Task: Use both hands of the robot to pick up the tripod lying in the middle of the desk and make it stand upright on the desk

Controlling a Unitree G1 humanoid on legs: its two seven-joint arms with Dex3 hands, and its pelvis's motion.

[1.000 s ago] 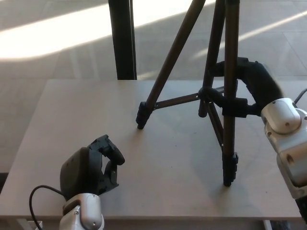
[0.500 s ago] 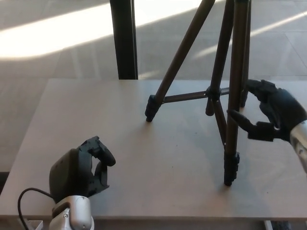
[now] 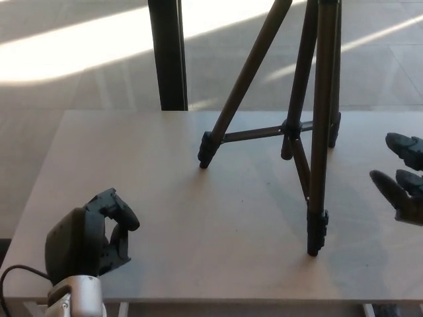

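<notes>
Floor (image 3: pixel 79 53): pale, beyond the far edge of the bench, crossed by a broad band of sunlight on the left and thinner streaks on the right.

Bench (image 3: pixel 165 218): light grey-brown top fills most of the view; near edge runs along the bottom, far edge sits just below the post.

Tripod (image 3: pixel 310 125): standing upright on the right half of the bench, legs spread, head out of frame at the top. Three feet touch the top: one at far centre, one at far right, one near right. Thin braces join the legs at a hub between them. Nothing holds it.

Post (image 3: pixel 166 53): dark, vertical, behind the bench's far edge, left of the tripod.

Left robot hand (image 3: pixel 89 234): near left corner, over the bench's near edge, well apart from the tripod. Fingers curled in toward the thumb, enclosing nothing. Pale wrist below it at the bottom edge.

Right robot hand (image 3: pixel 402 178): at the right edge, only partly in frame. Fingers spread, pointing left toward the tripod, gripping nothing. Clear of the near-right leg, with bare bench top between.

Cable (image 3: pixel 13 274): dark loop at the bottom left, beside the left wrist.
</notes>
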